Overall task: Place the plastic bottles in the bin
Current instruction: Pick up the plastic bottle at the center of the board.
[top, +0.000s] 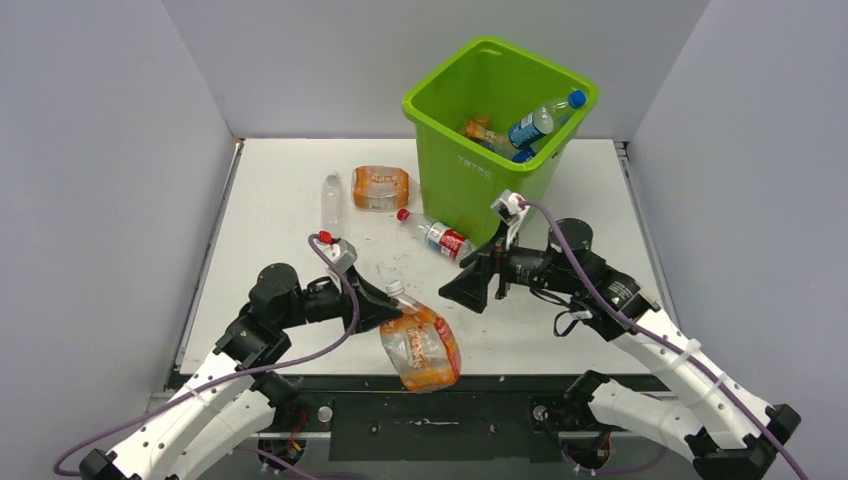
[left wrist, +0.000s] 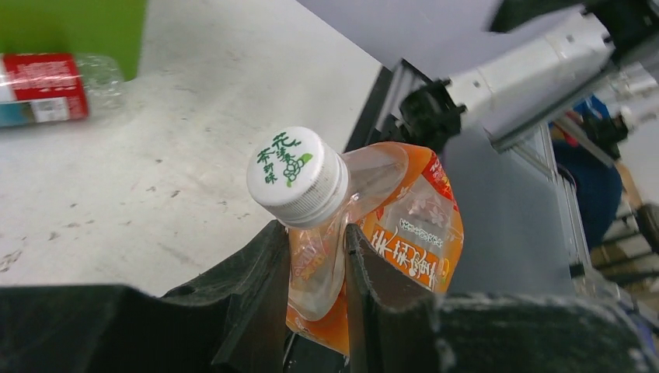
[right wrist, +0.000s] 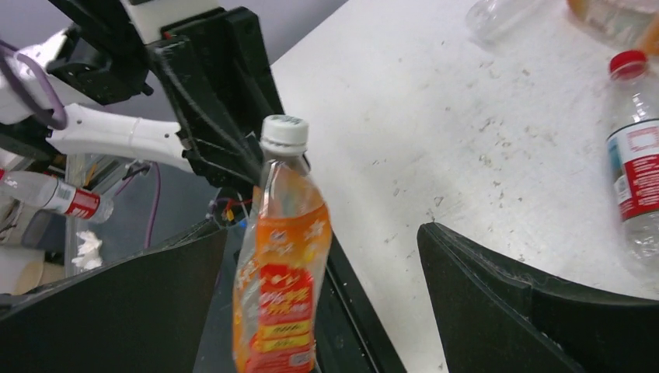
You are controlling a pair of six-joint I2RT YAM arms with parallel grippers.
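While the left end effector [top: 383, 305] is nearly closed, pinching the orange bottle [top: 421, 347] by its thin neck, the right end effector [top: 466, 289] gapes wide and holds nothing. The bottle hangs over the desk's [top: 280, 250] near edge, well apart from the bin [top: 470, 185].

Risk: the crumpled neck may slip, so the bottle would fall off the front of the desk.

The left wrist and top views show the pinch just under the white cap [left wrist: 298, 177]. Only the top view shows the whole bin.

Red-label bottle [left wrist: 47, 87] cut by left edge; bin [left wrist: 74, 23] only green corner; orange bottle [left wrist: 412, 233] lower end behind left pincer [left wrist: 315, 233].
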